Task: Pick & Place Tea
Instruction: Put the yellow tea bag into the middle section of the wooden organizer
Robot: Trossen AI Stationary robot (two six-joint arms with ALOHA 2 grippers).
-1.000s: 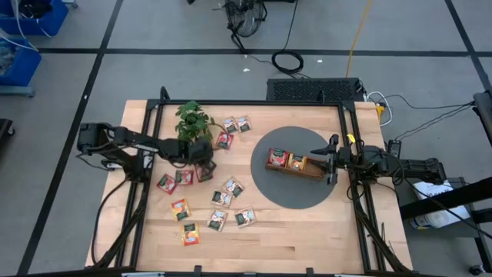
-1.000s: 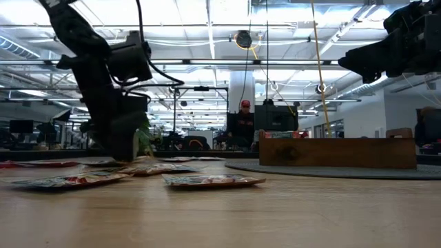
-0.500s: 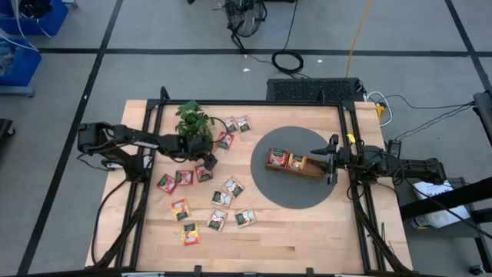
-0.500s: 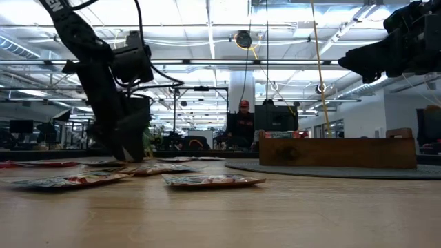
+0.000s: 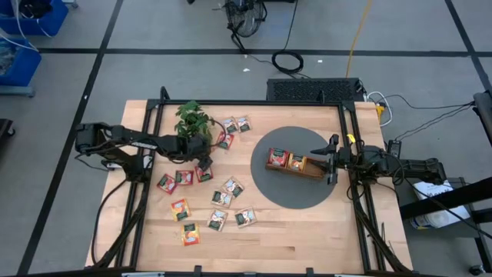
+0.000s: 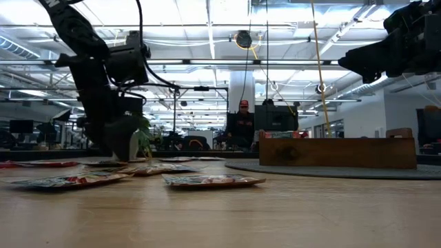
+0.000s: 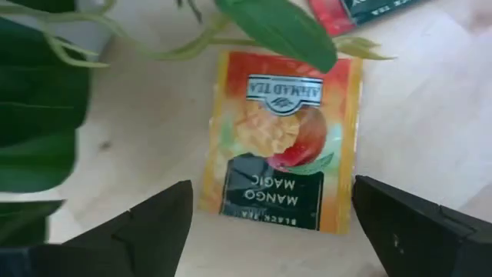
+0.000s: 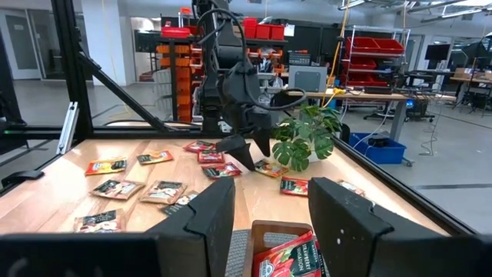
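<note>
Hovering spread-fingered, left gripper (image 5: pixel 204 163) straddles mango sachet (image 7: pixel 280 142) at plant's (image 5: pixel 192 121) 5 o'clock. Best approach: descend square, keep pads clear of leaf, pinch opposite edges, lift flat. Right gripper (image 5: pixel 332 160) waits at tray (image 5: pixel 314 171), table's (image 5: pixel 307 246) 3 o'clock. Count: one table, one mat (image 5: pixel 292 196), one tray, one plant, roughly twelve sachets loose, two batches in tray.
</note>
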